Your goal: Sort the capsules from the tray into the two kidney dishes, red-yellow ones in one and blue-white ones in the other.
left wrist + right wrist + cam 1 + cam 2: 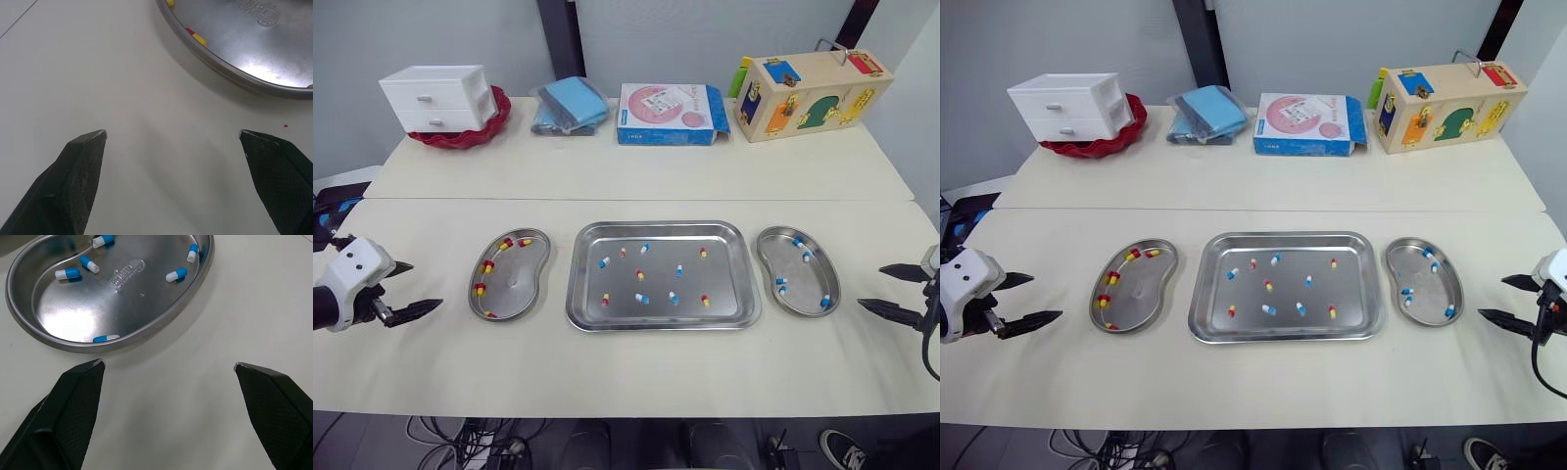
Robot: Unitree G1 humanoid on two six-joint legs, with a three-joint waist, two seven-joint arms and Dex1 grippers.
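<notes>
Note cream-white table [636, 372] bearing rectangular stainless-steel tray [661, 324] at centre, flanked by steel kidney dish on the left [517, 284] holding red-yellow capsules [487, 265] and steel kidney dish on the right [803, 294] holding blue-white capsules [781, 285]. Count about ten loose capsules [641, 298] in tray, in mixed colours, well apart. Find left gripper [423, 286] and right gripper [871, 286] low over table, each outboard of its own dish, with jaws spread wide and empty. Judge sorting partway done. Take red-yellow capsule [605, 300] at tray's near-left corner as closer to left arm, lying inboard beyond left dish; cannot tell its long axis.
</notes>
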